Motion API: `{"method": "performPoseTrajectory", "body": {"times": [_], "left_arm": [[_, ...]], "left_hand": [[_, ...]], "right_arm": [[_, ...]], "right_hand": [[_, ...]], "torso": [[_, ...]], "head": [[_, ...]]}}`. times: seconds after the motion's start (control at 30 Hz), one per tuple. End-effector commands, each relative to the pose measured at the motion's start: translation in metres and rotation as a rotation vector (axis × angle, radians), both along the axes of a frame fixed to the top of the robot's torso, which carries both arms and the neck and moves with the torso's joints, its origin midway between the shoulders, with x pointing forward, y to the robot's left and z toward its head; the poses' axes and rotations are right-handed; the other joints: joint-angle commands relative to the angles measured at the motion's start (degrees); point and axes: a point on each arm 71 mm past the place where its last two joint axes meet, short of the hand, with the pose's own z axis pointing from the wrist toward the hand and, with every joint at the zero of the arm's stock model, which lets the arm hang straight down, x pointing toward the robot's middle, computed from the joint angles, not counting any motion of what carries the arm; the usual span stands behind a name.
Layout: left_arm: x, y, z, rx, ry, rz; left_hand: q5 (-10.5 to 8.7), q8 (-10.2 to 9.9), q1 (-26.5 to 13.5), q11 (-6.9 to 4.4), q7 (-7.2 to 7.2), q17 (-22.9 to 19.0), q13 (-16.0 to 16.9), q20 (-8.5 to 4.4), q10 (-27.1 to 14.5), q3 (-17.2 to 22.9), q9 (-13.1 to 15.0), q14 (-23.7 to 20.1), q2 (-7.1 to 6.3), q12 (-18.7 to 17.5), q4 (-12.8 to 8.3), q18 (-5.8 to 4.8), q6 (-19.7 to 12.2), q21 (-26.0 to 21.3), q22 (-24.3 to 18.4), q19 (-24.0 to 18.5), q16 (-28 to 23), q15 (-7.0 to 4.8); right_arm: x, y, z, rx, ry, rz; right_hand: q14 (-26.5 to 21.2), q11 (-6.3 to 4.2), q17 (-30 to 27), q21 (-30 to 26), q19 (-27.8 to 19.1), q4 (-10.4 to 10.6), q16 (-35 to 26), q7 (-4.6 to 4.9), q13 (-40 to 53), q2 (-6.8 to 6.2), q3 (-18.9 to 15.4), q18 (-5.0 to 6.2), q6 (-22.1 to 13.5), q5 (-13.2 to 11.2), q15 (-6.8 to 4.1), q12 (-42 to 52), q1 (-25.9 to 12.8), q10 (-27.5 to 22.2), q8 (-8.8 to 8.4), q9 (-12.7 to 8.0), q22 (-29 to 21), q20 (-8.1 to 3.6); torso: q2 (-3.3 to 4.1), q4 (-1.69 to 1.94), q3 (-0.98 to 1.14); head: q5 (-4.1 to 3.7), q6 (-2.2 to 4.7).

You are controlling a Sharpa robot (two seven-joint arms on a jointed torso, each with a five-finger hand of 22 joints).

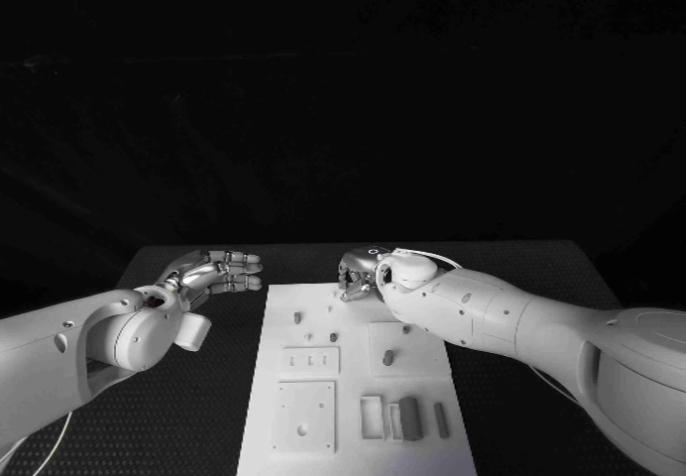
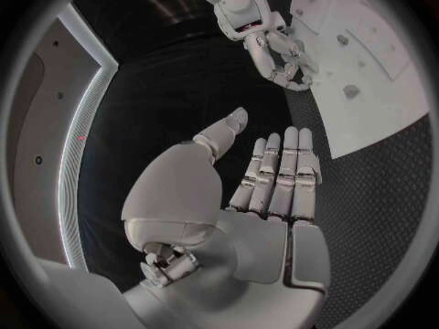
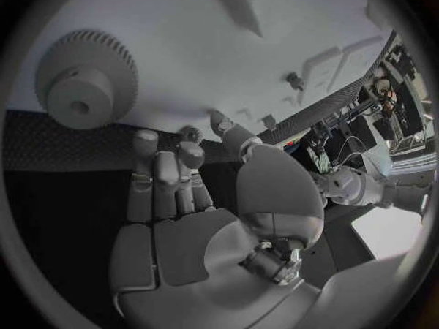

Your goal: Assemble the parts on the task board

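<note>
- Task board [image 1: 361, 397]: white plate lying flat at the middle of the black tabletop [image 1: 186, 416], carrying several small grey parts and recessed plates.
- Gear [image 3: 84, 80]: large toothed wheel lying flat on the board's far end, just beside the right robot hand.
- Right robot hand [image 1: 361, 274]: lowered over the board's far edge, fingers apart and pointing at a small toothed part; it appears empty, though contact cannot be confirmed.
- Left robot hand [image 1: 214, 273]: off the board's left side, fingers straight, holding nothing.
- Step in hand, by judgement: reaching for the small toothed part. The next move calls for closing thumb and fingers on it, then lifting.
</note>
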Motion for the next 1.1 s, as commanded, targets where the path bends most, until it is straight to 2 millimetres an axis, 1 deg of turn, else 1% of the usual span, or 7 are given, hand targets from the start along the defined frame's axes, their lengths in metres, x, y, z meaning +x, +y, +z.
{"method": "performPoseTrajectory", "body": {"times": [0.03,0.13,0.23,0.53,0.77,0.83,1.1], "left_arm": [[-0.0006,-0.0030,0.0007,-0.008,-0.004,-0.020],[-0.0004,-0.0034,0.0007,-0.008,-0.004,-0.020],[-0.0004,-0.0033,0.0007,-0.008,-0.004,-0.020],[0.0002,-0.0032,0.0005,-0.008,-0.004,-0.019],[0.0003,-0.0027,0.0003,-0.007,-0.003,-0.017],[0.0003,-0.0025,0.0003,-0.007,-0.003,-0.016],[0.0000,-0.0017,0.0000,-0.006,-0.001,-0.015]], "left_hand": [[-0.34,-0.3,-0.6,-0.02,0.13,0.1,-0.1,0.07,0.4,-0.2,-0.1,0.4,-0.14,-0.4,-0.1,-0.20,0.0,-0.2,-0.1,0.3,-0.3,0.13],[-0.34,-0.3,-0.6,-0.02,0.14,0.1,-0.1,0.08,0.4,-0.2,-0.1,0.4,-0.13,-0.4,0.0,-0.21,0.0,-0.2,-0.1,0.3,-0.4,0.14],[-0.34,-0.3,-0.6,-0.02,0.14,0.1,-0.1,0.08,0.4,-0.2,-0.1,0.4,-0.11,-0.4,0.0,-0.21,0.0,-0.2,-0.1,0.3,-0.4,0.14],[-0.33,-0.3,-0.8,-0.01,0.15,0.1,-0.1,0.10,0.4,-0.3,-0.1,0.5,0.04,-0.4,0.0,-0.23,0.0,-0.3,-0.1,0.3,-0.4,0.14],[-0.33,-0.3,-0.9,0.00,0.16,0.1,-0.1,0.10,0.4,-0.3,-0.1,0.5,0.09,-0.4,0.1,-0.24,0.0,-0.3,-0.1,0.3,-0.4,0.15],[-0.33,-0.3,-0.9,0.00,0.16,0.1,-0.1,0.10,0.4,-0.3,-0.1,0.5,0.10,-0.4,0.0,-0.24,0.0,-0.3,-0.1,0.3,-0.4,0.15],[-0.33,-0.3,-0.9,0.00,0.16,0.1,-0.1,0.09,0.4,-0.3,-0.1,0.5,0.11,-0.4,0.0,-0.23,0.0,-0.3,-0.1,0.3,-0.5,0.15]], "right_arm": [[-0.0002,0.0018,0.0003,0.011,-0.005,-0.003],[-0.0002,0.0017,0.0006,0.002,-0.013,-0.006],[0.0000,0.0005,0.0007,-0.008,-0.018,-0.006],[0.0001,-0.0009,0.0011,-0.015,-0.029,-0.005],[0.0002,-0.0012,0.0013,-0.019,-0.033,-0.004],[0.0002,-0.0016,0.0017,-0.017,-0.038,-0.004],[-0.0025,-0.0061,0.0080,0.085,-0.082,-0.001]], "right_hand": [[0.8,-0.28,0.6,-0.2,0.2,0.7,0.1,-0.16,0.1,0.69,0.2,1.21,1.5,-0.1,-0.14,0.4,-0.6,0.0,0.66,0.3,0.7,0.04],[1.3,-0.72,1.0,0.0,0.3,0.7,0.3,-0.65,0.0,2.89,0.7,1.21,3.0,-0.1,-0.52,0.6,0.0,0.4,1.56,0.7,0.8,-0.16],[1.6,-1.23,1.2,0.1,0.3,-0.3,0.4,-1.18,-0.1,5.15,1.2,1.21,4.3,-0.1,-0.98,0.6,1.2,0.6,2.31,1.0,0.9,-0.35],[2.0,-1.95,1.5,0.3,0.0,-2.8,0.5,-1.90,-0.4,9.08,1.6,1.21,5.8,-0.1,-1.73,0.5,1.9,1.1,3.22,1.5,1.0,-0.35],[2.0,-2.24,1.4,0.4,-0.1,-3.4,0.5,-2.19,-0.4,10.09,2.6,1.21,6.5,-0.1,-1.99,0.4,2.8,1.1,3.62,1.8,1.0,-0.38],[2.1,-2.29,1.4,0.4,-0.1,-3.0,0.5,-2.24,-0.5,9.57,4.2,1.21,6.6,-0.1,-2.07,0.4,3.2,1.2,3.65,1.8,1.0,-0.29],[2.1,-2.47,1.2,0.6,0.1,-3.2,0.5,-2.44,-0.6,8.95,5.4,1.21,7.3,-0.1,-2.20,0.3,3.3,1.5,4.03,2.1,0.9,-0.28]], "torso": [[0.07,0.00,0.02],[0.06,0.02,0.01],[0.04,-0.03,0.00],[0.07,-0.10,0.03],[0.00,-0.05,0.04],[0.00,-0.07,0.06],[-0.03,-0.05,0.03]], "head": [[0.09,0.03],[0.09,-0.03],[0.15,-0.09],[0.15,-0.20],[0.13,-0.28],[0.16,-0.25],[0.34,-0.24]]}}
